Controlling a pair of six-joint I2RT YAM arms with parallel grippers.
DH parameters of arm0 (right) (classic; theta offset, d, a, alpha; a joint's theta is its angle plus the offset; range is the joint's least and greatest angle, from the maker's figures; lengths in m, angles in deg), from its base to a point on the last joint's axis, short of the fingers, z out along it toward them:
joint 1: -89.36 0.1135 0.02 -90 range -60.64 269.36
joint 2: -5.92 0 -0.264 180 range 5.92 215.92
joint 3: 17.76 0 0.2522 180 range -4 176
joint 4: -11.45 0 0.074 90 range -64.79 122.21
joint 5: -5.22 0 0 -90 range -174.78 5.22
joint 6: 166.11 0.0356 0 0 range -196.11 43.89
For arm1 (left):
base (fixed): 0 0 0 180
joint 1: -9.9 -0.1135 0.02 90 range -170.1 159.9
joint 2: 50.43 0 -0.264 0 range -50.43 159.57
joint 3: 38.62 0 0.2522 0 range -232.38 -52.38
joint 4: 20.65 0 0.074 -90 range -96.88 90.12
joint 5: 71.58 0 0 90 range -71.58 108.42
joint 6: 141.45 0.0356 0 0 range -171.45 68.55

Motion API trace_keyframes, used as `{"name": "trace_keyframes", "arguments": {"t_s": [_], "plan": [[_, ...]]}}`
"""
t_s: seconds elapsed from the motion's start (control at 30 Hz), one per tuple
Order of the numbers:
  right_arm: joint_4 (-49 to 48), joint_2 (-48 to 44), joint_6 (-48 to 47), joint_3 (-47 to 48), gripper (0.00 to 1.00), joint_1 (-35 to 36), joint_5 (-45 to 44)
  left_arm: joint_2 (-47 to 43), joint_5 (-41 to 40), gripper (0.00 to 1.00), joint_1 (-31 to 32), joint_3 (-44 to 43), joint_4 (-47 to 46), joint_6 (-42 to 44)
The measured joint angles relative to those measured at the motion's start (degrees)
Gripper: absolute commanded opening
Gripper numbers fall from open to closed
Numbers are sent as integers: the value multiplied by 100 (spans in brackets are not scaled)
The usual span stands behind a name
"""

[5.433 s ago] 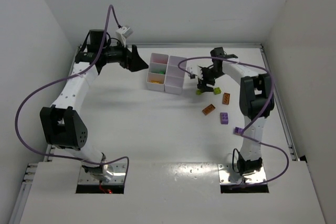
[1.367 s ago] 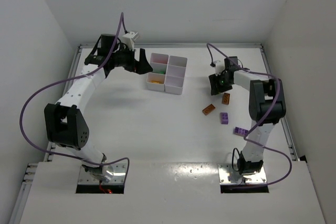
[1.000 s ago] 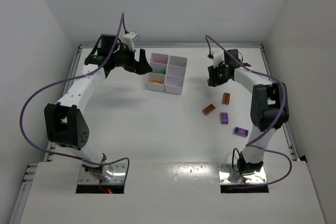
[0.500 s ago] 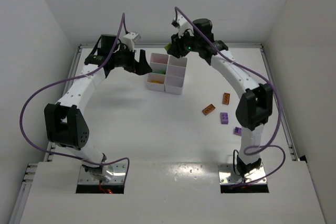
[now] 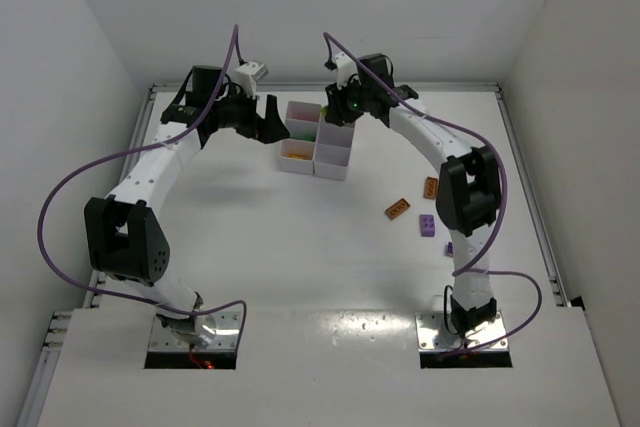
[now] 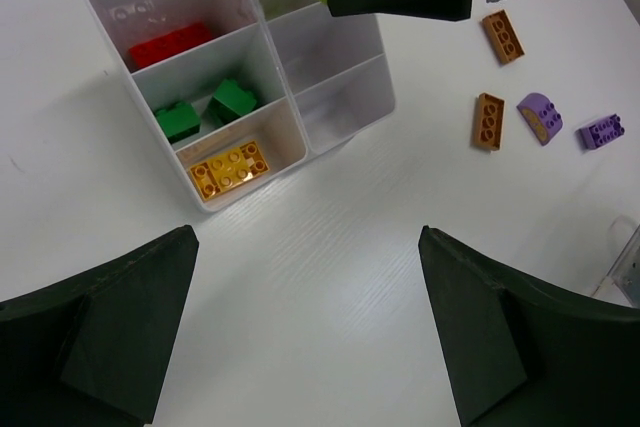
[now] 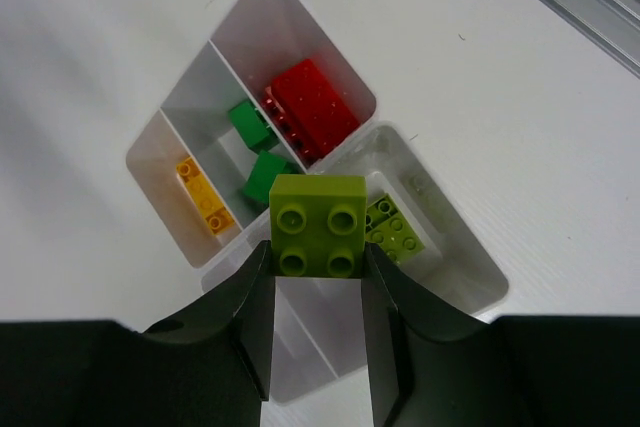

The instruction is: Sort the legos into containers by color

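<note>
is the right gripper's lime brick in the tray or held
Held: the right gripper clamps the lime brick above the tray, not inside it.

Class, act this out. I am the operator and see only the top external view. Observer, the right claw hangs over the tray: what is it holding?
Observer: The right claw is shut on a lime brick with four studs.
Operator: Does any compartment hold lime already?
Observer: Yes, a second lime brick lies in a corner compartment of the tray, beside the held one in the right wrist view.
Operator: Which compartments are empty?
Observer: The two next to the green bricks and the yellow brick, by the left wrist view.
</note>
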Motion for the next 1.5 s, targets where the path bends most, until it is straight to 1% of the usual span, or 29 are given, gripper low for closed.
{"name": "trace_keyframes", "arguments": {"t_s": [0.13, 0.2, 0.23, 0.27, 0.3, 0.57, 0.63, 0.67, 0.7, 0.73, 0.8, 1.03, 1.13, 1.27, 1.4, 1.5], "plan": [[-4, 81, -57, 11, 23, -7, -136, 0, -2, 100, 0, 0, 2, 0], [0, 175, -96, 11, 30, -26, -184, 0, -7, 100, 0, -13, 9, 0], [0, 221, -111, 11, 36, -28, -232, 7, -9, 100, 0, -48, 33, 0], [7, 262, -125, 11, 38, -33, -264, 15, -11, 100, 0, -74, 39, 2], [7, 304, -144, 11, 40, -35, -306, 22, -11, 100, 0, -105, 37, 2], [-22, 382, -192, 11, 39, -37, -579, 44, -15, 100, 0, -149, 50, 2], [-39, 382, -188, 11, 45, -37, -643, 48, -17, 100, 0, -149, 57, 2], [-55, 382, -175, 11, 51, -37, -684, 50, -17, 100, 0, -149, 61, 2], [-66, 382, -155, 11, 64, -37, -706, 50, -17, 100, 0, -149, 61, 2], [-81, 382, -127, 11, 68, -37, -732, 50, -17, 100, 0, -149, 61, 2], [-105, 382, -142, 11, 74, -37, -767, 50, -17, 100, 0, -149, 63, 2], [-103, 219, -122, -153, 74, -74, -708, 50, 105, 100, 9, -146, 74, 61], [118, -267, 15, -361, 74, -210, -730, 15, 81, 100, 133, -79, 48, 146], [535, -1303, 260, -577, 74, -702, -927, -238, -138, 100, 649, 363, -59, 208], [927, -2660, 448, -1773, 72, -1362, -1233, -393, -614, 100, 1399, 691, -190, 188], [1276, -3045, 680, -2830, 72, -1628, -1279, -380, -1150, 100, 1928, 765, -258, 142]]}}
